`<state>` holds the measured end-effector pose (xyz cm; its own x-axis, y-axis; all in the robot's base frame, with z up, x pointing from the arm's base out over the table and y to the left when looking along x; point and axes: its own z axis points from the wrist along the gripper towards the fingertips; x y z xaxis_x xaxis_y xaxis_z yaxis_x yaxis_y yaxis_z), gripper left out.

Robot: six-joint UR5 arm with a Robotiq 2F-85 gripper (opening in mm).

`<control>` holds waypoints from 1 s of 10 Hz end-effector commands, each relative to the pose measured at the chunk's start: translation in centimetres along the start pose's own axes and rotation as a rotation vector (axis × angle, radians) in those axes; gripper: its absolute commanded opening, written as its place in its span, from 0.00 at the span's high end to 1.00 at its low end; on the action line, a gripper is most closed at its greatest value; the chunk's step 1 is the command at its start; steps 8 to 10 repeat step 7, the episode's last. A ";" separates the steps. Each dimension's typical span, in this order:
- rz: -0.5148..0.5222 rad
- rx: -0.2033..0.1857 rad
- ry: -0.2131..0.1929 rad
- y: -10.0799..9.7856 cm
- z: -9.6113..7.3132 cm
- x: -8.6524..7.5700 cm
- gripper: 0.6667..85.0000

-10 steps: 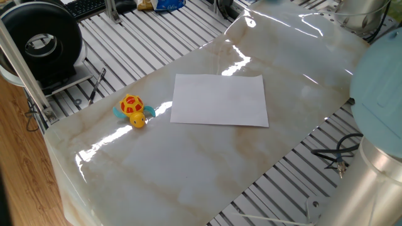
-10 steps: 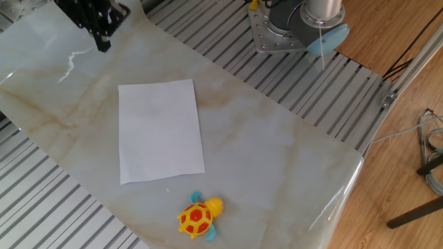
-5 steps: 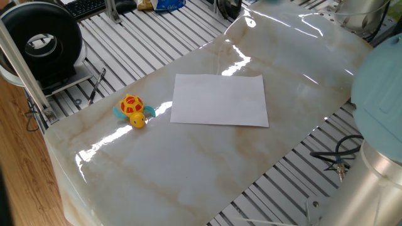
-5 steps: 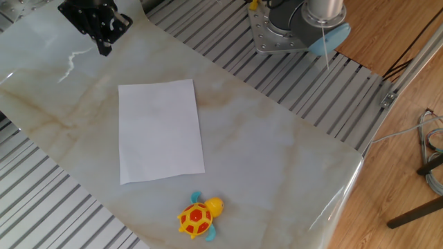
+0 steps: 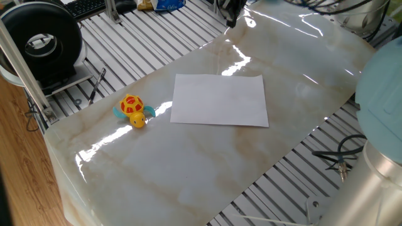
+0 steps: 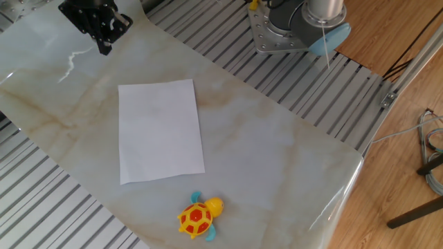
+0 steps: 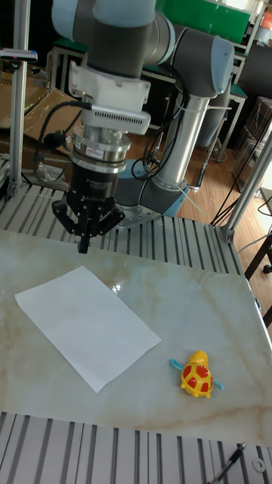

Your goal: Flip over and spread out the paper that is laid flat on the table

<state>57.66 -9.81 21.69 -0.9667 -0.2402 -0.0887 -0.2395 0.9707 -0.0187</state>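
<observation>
a yellow toy turtle (image 5: 132, 110) with an orange-red shell and pale blue flippers sits upright by itself, clear of anything else. in one fixed view a black round fan (image 5: 41, 43) stands on the grey slatted aluminium frame (image 5: 135, 44), with a black keyboard (image 5: 86, 6) behind it. wooden floor (image 6: 408, 138) and loose cables (image 6: 432, 155) lie beyond the frame.

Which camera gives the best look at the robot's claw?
The tall fixed view: the gripper shows whole, with its fingers together above the table, short of the paper. The other fixed view crops it at the top edge; one fixed view catches only a dark sliver.
</observation>
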 end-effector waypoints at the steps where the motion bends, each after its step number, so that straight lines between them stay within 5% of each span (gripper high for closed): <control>1: 0.022 0.002 0.011 0.1 1.3 0.4 0.99; 2: 0.077 -0.038 0.021 1.5 1.5 0.5 0.99; 10: 0.077 -0.029 0.055 1.6 2.0 1.2 0.99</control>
